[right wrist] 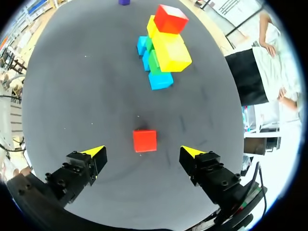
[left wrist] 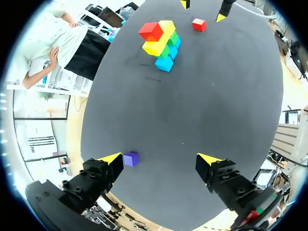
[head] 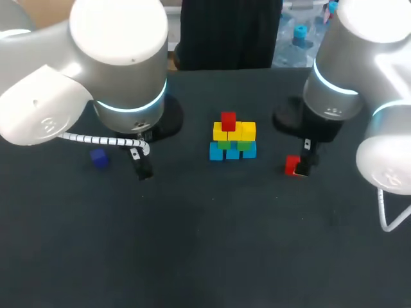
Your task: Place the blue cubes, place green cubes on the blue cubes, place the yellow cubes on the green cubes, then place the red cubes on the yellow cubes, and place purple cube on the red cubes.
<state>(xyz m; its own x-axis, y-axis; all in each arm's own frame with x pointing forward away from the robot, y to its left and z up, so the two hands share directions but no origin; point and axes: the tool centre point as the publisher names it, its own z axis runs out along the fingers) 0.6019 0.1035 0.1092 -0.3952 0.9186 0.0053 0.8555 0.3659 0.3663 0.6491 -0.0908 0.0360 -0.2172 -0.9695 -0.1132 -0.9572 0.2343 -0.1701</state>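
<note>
1. A pyramid of blue, green and yellow cubes (head: pixel 232 142), topped by one red cube (head: pixel 228 120), stands mid-way across the dark table (head: pixel 205 244).
2. The left tool (left wrist: pixel 160 159) is released, with a small purple cube (left wrist: pixel 131 159) just beside one finger.
3. The right tool (right wrist: pixel 142 153) is released, with a loose red cube (right wrist: pixel 144 141) between its fingers.

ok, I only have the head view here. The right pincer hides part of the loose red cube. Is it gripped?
Observer: No. In the right wrist view the right pincer is open. The loose red cube lies on the table between its tips, clear of both.
Operator: and the left one, does it have the purple cube?
Observer: No. The left pincer is open too. The purple cube sits on the table just inside one tip, far from the other.
</note>
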